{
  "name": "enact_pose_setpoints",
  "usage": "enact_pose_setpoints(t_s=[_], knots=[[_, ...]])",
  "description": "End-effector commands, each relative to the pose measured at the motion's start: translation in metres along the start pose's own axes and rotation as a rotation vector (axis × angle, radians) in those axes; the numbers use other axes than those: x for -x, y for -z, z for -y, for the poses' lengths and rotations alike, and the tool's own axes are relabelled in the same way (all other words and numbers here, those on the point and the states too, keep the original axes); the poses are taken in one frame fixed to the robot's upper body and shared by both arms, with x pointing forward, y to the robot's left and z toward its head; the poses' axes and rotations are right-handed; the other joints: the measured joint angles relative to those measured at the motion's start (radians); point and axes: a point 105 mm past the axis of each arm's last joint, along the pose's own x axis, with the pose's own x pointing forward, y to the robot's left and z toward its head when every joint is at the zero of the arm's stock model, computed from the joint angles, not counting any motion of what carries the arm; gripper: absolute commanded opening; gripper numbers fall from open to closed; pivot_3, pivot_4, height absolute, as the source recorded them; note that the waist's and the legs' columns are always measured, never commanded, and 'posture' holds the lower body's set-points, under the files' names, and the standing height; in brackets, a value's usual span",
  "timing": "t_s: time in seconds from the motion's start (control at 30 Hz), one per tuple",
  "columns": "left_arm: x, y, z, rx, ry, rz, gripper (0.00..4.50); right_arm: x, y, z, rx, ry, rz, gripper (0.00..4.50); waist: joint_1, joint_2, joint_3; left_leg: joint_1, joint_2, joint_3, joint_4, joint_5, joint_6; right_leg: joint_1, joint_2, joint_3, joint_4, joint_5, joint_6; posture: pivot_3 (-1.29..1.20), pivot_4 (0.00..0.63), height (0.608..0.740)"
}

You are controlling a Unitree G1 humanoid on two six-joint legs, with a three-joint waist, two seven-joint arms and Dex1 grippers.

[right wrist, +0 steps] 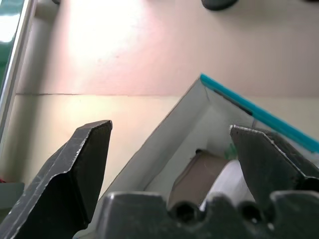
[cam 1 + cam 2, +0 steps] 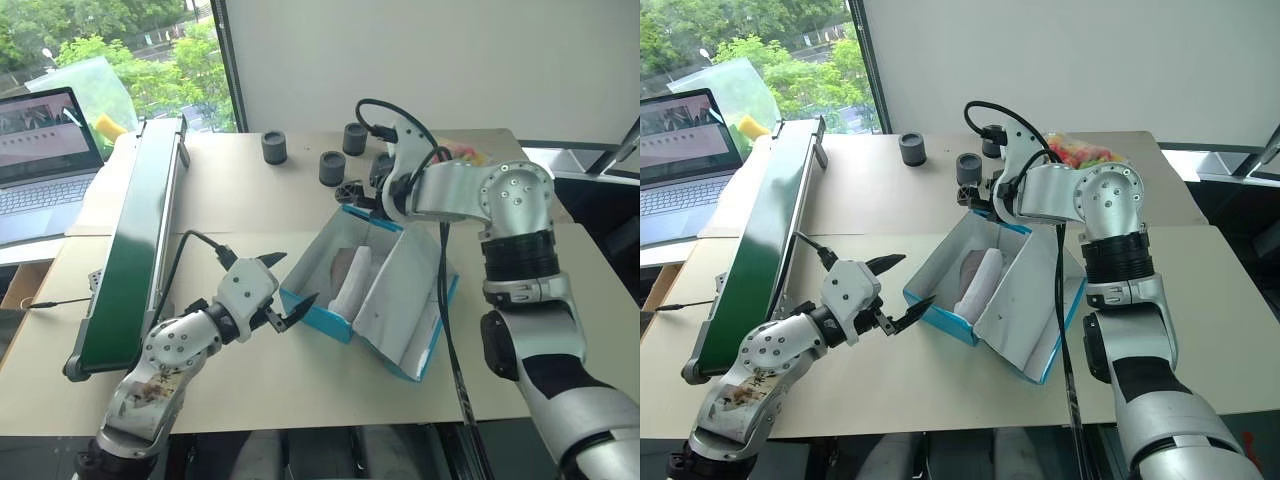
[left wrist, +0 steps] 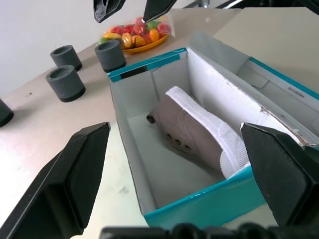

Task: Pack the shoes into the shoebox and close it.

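Observation:
The blue shoebox (image 2: 318, 317) stands open in the middle of the table, its white lid flap (image 2: 405, 300) lying back toward the right. Inside it a grey shoe (image 3: 192, 130) with a white sole lies on its side against the wall by the lid. My left gripper (image 2: 288, 285) is open, level with the box's near left end, and holds nothing. My right gripper (image 3: 130, 9) hangs open above the box's far end, also holding nothing. From the right wrist I look down between the fingers at the box corner (image 1: 164, 149) and the shoe (image 1: 199, 172).
A long green conveyor (image 2: 135, 250) runs along the left of the table, with a laptop (image 2: 40, 150) beyond it. Four dark grey cylinders (image 2: 274, 147) (image 2: 333, 167) (image 2: 355, 138) stand behind the box. A plate of coloured sweets (image 2: 1080, 152) sits at the back right.

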Motion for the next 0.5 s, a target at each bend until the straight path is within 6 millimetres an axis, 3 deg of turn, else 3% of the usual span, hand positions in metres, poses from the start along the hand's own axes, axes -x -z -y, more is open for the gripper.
enact_pose_setpoints(t_s=[0.03,0.2,0.3,0.5], knots=[[0.009,-0.004,-0.040,0.024,-0.278,0.020,4.50,0.024,-0.024,-0.057,0.379,-0.276,0.262,4.44,-0.001,0.000,0.000,0.000,0.000,0.000,0.000,0.000,0.000,-0.001,0.000,0.000,0.000,0.000,0.000,0.00,0.150,0.740],[0.038,0.006,-0.084,0.124,-0.658,-0.010,4.50,0.042,0.016,-0.071,0.560,-0.557,0.327,4.44,0.001,-0.001,0.000,0.000,0.001,-0.004,0.000,-0.001,0.000,0.003,0.000,-0.004,-0.004,0.001,0.001,0.00,0.150,0.740],[0.082,0.021,-0.116,0.209,-1.017,-0.068,4.50,0.051,0.058,-0.070,0.718,-0.688,0.274,4.44,0.009,-0.001,0.000,-0.001,-0.001,-0.004,0.003,0.000,0.000,0.003,-0.001,-0.003,-0.003,0.002,0.001,0.00,0.150,0.740],[0.111,0.030,-0.126,0.213,-1.141,-0.129,4.50,0.041,0.077,-0.073,0.618,-0.736,0.298,4.44,0.009,-0.002,0.000,0.001,0.000,-0.004,0.002,0.000,0.000,0.002,0.000,-0.002,-0.001,0.003,0.001,0.00,0.150,0.740]])
